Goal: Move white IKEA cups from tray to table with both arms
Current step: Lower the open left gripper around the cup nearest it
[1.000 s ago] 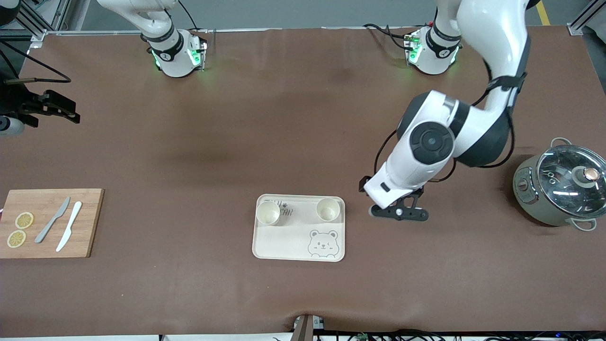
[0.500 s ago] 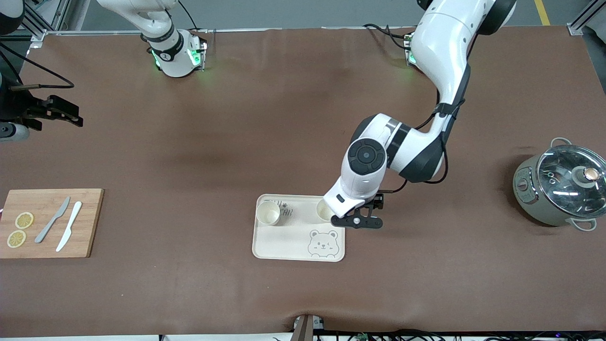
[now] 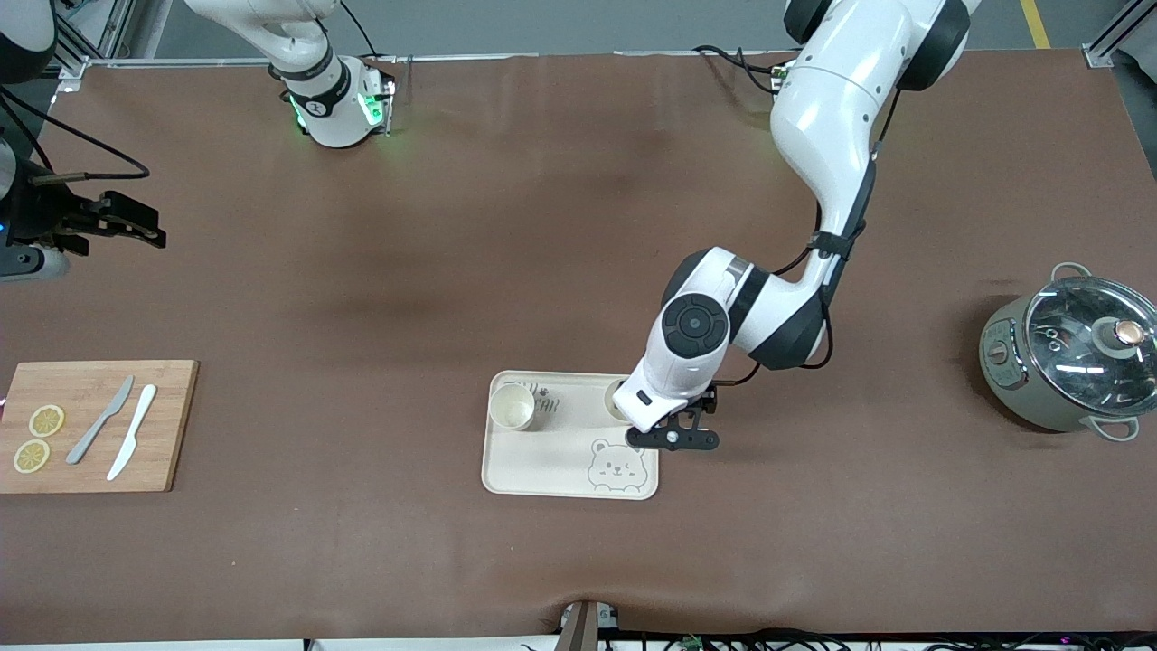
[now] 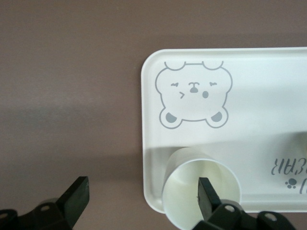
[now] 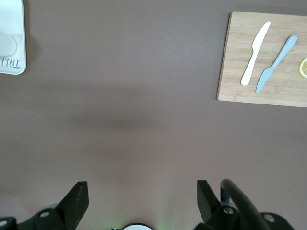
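The table (image 3: 452,226) has a matte brown cover, slightly wrinkled along the edge nearest the front camera. On it sits a cream rectangular tray (image 3: 542,461) with rounded corners, smooth and plastic-looking, with a grey line drawing of a bear (image 3: 616,465) in the corner toward the left arm's end.

Both cups sit on that tray, in the row farther from the front camera than the bear. They're small, plain, cream-white, handleless and slightly tapered with round rims. One cup (image 3: 512,407) stands toward the right arm's end, fully visible. The other cup (image 3: 617,400) is mostly covered by the left arm in the front view; the left wrist view shows it better (image 4: 201,191), upright near the tray's corner.

The left gripper (image 3: 673,438) hangs over the tray's edge by that cup, black fingers spread wide, holding nothing. One finger (image 4: 207,196) looks to be over the cup's mouth, though it's hard to say if it touches.

The right gripper (image 3: 108,221) waits over bare table at its own end, fingers (image 5: 76,201) wide apart and empty.

Also there: a bamboo cutting board (image 3: 163,425) with two knives and lemon slices, and a grey-green pot (image 3: 1067,362) with a glass lid.
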### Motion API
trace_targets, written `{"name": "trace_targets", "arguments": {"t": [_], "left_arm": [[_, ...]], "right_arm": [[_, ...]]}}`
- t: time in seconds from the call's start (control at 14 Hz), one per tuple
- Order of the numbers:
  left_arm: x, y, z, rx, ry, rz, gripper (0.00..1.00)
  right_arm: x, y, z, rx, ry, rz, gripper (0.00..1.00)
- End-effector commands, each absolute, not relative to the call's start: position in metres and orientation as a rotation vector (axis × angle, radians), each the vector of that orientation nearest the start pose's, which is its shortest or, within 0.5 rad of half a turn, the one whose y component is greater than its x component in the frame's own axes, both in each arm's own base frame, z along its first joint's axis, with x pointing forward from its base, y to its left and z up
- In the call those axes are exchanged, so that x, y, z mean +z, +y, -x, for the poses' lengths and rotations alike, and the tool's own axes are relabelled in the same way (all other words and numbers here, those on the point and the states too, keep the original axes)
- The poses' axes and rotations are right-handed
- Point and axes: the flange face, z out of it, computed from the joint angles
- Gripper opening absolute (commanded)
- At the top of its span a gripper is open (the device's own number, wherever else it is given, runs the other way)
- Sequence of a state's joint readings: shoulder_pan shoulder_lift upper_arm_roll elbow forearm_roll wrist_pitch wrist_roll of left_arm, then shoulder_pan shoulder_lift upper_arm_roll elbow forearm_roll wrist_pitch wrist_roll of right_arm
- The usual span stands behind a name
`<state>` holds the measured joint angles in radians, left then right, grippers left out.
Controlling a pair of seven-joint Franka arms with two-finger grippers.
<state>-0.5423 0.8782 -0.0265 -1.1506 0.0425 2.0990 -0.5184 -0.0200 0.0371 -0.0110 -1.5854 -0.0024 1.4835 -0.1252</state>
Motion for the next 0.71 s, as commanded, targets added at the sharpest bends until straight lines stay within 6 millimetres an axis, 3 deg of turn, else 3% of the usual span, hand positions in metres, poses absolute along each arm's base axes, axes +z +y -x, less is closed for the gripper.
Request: {"name": "trace_targets", "arguments": {"t": [0.0,0.21,0.5,0.64], "left_arm": [[0.263,-0.424,-0.655,-0.142,0.045,3.184,1.00],[0.246,-0.430,-0.652,-0.151,0.029,3.190,1.00],[0.242,-0.427,-0.653,-0.151,0.019,3.187,1.00],[0.243,-0.422,-0.655,-0.146,0.025,3.183,1.00]], "right_arm": [[0.584,-0.022,-0.562,0.250,-0.127,3.138,1.00],[0.559,-0.026,-0.572,0.323,-0.120,3.132,1.00],[0.534,-0.033,-0.582,0.397,-0.122,3.171,1.00],[0.535,-0.036,-0.585,0.391,-0.126,3.196,1.00]]}}
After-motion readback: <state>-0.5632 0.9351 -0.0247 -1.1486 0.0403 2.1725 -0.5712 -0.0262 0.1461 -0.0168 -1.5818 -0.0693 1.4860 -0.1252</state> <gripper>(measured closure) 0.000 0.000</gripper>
